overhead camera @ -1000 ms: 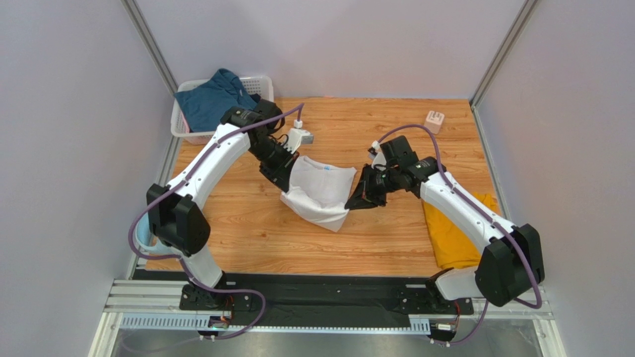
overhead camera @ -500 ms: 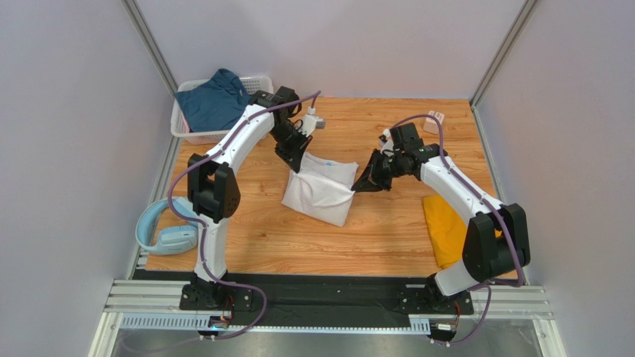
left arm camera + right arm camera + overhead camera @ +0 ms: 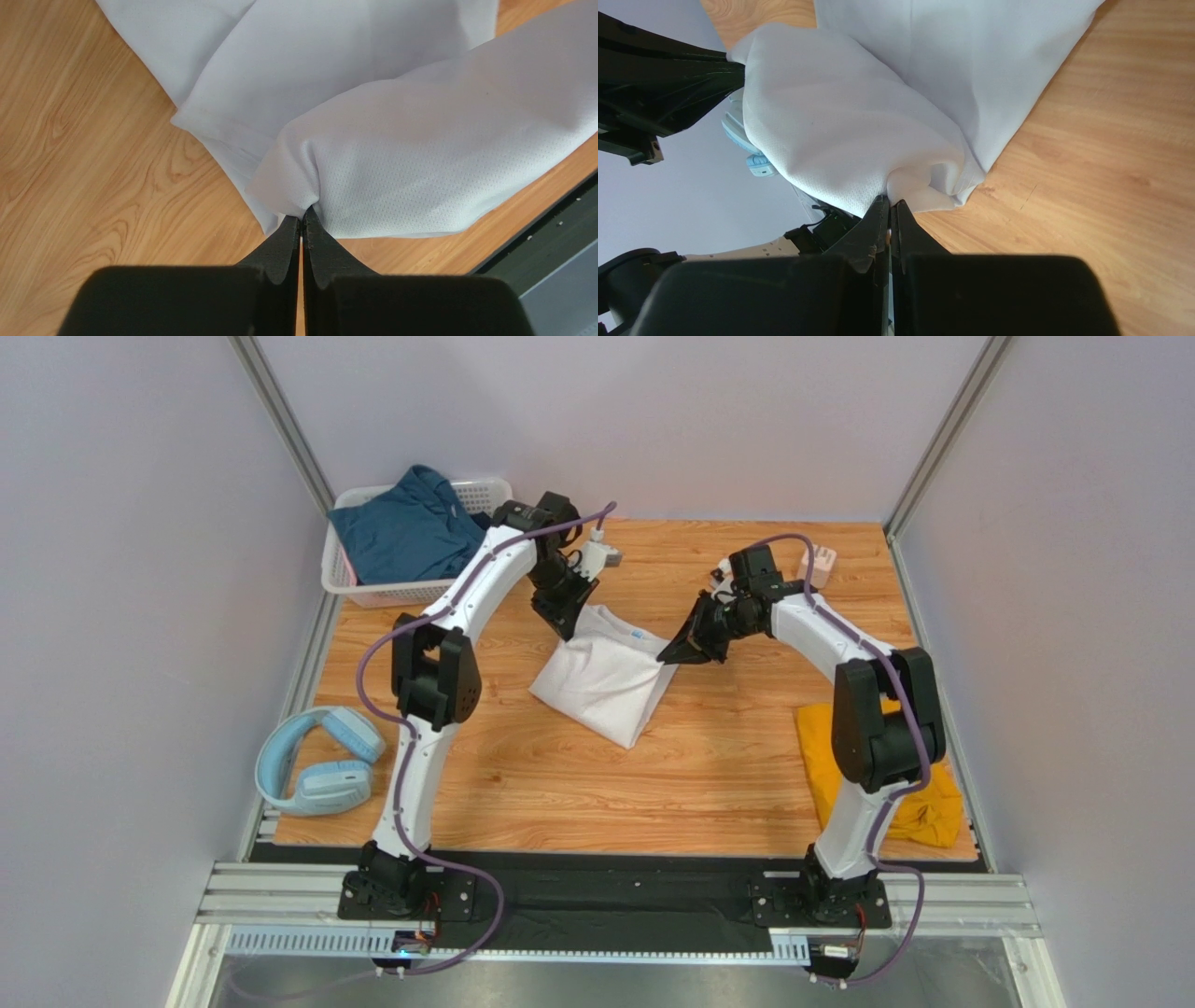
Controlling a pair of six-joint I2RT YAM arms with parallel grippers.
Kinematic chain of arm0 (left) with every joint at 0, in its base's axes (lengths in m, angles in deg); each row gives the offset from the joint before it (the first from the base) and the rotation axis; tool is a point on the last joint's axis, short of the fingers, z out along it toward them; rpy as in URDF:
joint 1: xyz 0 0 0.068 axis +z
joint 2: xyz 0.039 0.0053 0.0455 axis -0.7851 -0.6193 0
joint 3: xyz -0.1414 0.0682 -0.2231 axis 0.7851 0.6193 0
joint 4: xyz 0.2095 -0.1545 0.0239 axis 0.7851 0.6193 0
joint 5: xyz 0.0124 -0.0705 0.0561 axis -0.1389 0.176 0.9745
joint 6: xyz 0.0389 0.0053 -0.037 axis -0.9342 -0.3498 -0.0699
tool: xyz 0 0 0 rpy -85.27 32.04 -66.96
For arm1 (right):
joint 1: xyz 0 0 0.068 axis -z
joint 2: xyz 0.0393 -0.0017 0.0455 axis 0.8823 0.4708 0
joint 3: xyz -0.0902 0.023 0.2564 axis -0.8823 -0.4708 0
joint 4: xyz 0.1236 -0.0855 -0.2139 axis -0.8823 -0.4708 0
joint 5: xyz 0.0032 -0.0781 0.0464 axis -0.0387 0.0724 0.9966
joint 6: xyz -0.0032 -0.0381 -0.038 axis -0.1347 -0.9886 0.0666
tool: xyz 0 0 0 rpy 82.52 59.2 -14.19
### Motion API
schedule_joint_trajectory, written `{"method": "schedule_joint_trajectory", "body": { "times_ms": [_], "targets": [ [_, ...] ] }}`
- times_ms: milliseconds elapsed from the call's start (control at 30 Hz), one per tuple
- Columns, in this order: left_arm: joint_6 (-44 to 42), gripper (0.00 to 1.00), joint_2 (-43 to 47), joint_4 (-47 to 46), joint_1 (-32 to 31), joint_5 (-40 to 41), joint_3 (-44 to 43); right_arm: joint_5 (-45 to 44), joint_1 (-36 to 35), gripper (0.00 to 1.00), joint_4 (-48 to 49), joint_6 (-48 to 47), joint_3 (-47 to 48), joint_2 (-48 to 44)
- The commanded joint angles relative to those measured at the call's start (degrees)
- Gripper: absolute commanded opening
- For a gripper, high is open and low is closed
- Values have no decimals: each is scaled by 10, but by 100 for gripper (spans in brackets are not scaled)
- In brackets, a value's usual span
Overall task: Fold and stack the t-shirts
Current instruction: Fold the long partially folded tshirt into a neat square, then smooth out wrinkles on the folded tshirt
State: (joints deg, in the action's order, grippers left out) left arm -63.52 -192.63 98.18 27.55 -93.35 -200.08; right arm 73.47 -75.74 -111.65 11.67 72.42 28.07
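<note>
The white t-shirt [image 3: 606, 676] lies partly folded in the middle of the table, its near edge lifted and carried over toward the far edge. My left gripper [image 3: 572, 620] is shut on the shirt's lifted left corner; the left wrist view shows the white cloth [image 3: 421, 147] pinched between the closed fingertips [image 3: 303, 222]. My right gripper [image 3: 676, 653] is shut on the lifted right corner; the cloth [image 3: 843, 133] bunches at its tips [image 3: 889, 204]. The dark teal-blue t-shirt [image 3: 407, 525] lies in the basket [image 3: 484, 487]. The mustard-yellow t-shirt [image 3: 842, 756] lies at the right edge, partly behind the right arm.
Pale-blue headphones [image 3: 312, 763] lie at the near left of the table [image 3: 730, 770]. A small white block [image 3: 818, 557] sits at the far right corner. Grey walls close in the left, back and right sides.
Both grippers have moved away from the bases toward the far side, carrying the white shirt's edge with them. The shirt now lies farther back, and both arms are stretched out more.
</note>
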Motion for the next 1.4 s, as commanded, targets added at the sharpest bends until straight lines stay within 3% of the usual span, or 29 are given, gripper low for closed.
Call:
{"method": "schedule_joint_trajectory", "body": {
  "times_ms": [0, 233, 300, 400, 433, 500, 533, 567, 633, 833, 933, 1067, 1233, 1367],
  "targets": [
    [-3, 0, -46, 78, 2, 31, -45, 8, 16, 0, 54, 14, 26, 44],
    [54, 0, -72, -14, 13, 73, -29, -25, 38, 0, 59, 1, 40, 99],
    [72, 4, -61, -52, 19, 77, -16, -30, 44, 0, 59, -2, 44, 113],
    [88, 19, -40, -78, 23, 82, -21, -40, 48, 3, 43, -11, 58, 132],
    [90, 31, -30, -79, 23, 81, -26, -47, 48, 14, 35, -14, 70, 137],
    [91, 50, -17, -69, 25, 83, -45, -62, 48, 27, 8, -30, 88, 153],
    [91, 88, 6, -69, 26, 83, -44, -67, 48, 33, 2, -35, 94, 157],
    [87, 99, 22, -75, 27, 85, -41, -83, 49, 35, -7, -39, 110, 157],
    [82, 100, 74, -90, 34, 89, -22, -102, 49, 39, -35, -51, 126, 155],
    [70, 100, 225, -91, 48, -30, 78, -257, 49, 42, -124, -76, 194, 96],
    [68, 100, 300, -111, 52, -88, 182, -203, 41, 40, -99, -69, 180, 48],
    [90, 100, 379, -159, 92, -144, 298, -27, -8, 40, -66, -71, 192, 49],
    [101, 100, 413, -149, 142, -157, 312, 86, -81, 41, -24, -64, 223, 107],
    [90, 100, 434, -142, 157, -143, 337, 158, -94, 40, 11, -46, 244, 198]
  ]
}}
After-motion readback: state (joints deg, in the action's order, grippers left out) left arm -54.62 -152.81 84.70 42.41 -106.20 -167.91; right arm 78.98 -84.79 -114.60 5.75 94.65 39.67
